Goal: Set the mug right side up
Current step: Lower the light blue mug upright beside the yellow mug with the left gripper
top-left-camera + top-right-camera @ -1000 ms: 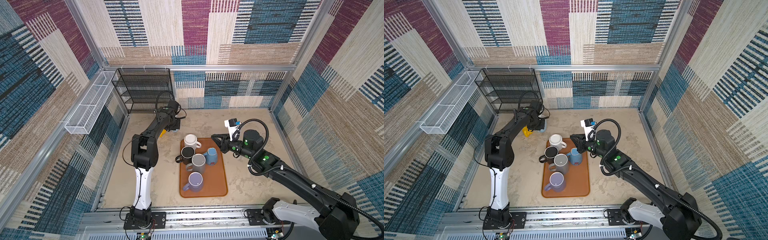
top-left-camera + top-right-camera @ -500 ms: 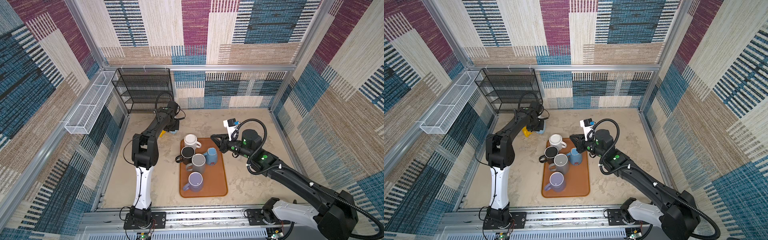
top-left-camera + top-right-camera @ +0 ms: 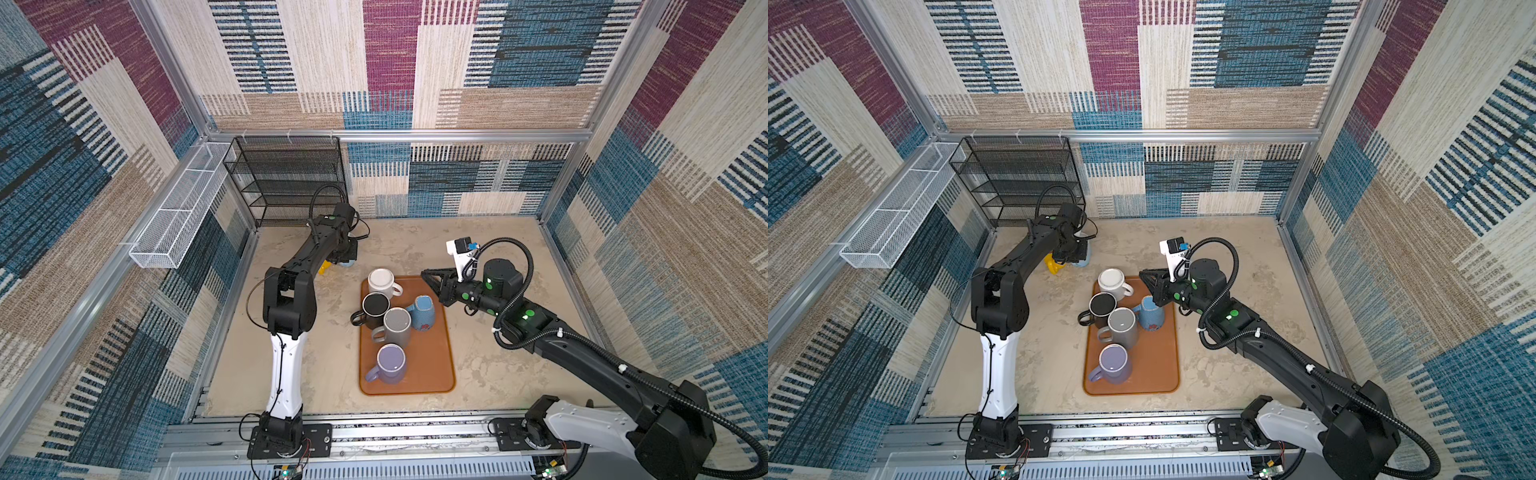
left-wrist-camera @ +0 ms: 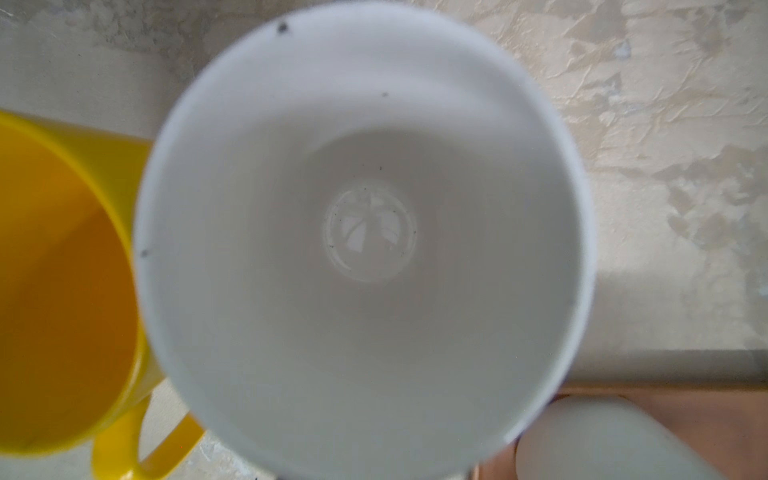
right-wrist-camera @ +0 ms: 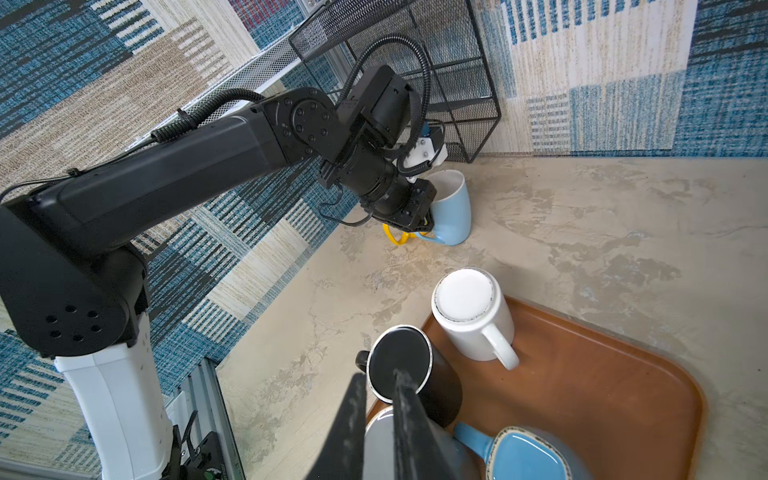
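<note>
With left pincer (image 5: 422, 224) clamped narrow on blue mug (image 5: 451, 208), looks nearly done: stands mouth-up, seemingly on table (image 5: 582, 228); needs only releasing.

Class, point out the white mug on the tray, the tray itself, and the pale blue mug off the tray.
white mug (image 5: 462, 296): right wrist view, on its upturned base.
tray (image 3: 430, 361): a top view, on its bare floor.
pale blue mug (image 5: 454, 210): right wrist view, on its outer wall.

five mugs (image 3: 1122, 326) crowd the orange tray (image 3: 1160, 374). the right gripper (image 3: 1147, 277) hangs pinched over its far edge; the left gripper (image 3: 1074, 254) sits low at a pale blue mug (image 3: 1082, 262) beside a yellow mug (image 3: 1054, 266).
</note>
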`<state>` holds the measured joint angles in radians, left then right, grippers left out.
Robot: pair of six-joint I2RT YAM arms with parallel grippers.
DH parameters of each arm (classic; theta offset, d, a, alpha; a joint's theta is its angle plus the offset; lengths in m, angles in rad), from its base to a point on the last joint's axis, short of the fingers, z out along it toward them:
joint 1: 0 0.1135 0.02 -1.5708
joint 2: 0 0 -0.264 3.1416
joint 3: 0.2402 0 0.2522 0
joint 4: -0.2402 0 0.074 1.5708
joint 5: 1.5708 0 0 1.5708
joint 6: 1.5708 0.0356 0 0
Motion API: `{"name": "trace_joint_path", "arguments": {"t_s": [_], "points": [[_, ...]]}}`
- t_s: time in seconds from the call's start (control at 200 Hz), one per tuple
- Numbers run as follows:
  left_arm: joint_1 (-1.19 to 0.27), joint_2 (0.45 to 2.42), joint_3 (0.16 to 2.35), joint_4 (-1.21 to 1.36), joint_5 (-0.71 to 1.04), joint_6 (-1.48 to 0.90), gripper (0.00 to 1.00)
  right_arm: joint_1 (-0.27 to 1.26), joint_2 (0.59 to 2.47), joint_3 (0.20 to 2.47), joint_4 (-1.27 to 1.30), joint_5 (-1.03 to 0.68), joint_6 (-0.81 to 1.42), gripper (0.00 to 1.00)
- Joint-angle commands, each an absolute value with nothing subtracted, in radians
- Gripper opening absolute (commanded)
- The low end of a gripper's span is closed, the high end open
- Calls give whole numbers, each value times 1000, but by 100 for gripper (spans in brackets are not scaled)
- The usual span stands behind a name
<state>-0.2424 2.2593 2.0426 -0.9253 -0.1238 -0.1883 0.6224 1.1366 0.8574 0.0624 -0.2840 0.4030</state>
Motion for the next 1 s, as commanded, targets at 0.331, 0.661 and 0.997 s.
{"name": "trace_joint_path", "arguments": {"t_s": [0.331, 0.661, 0.997], "points": [[-239, 2261, 2040, -951, -121, -206, 7, 623, 1123, 860, 74, -282, 400, 17], [-237, 2261, 2040, -951, -113, -206, 21, 623, 1116, 853, 75, -284, 402, 18], [-237, 2254, 2043, -963, -106, -199, 40, 623, 1108, 844, 74, -278, 400, 18]]}}
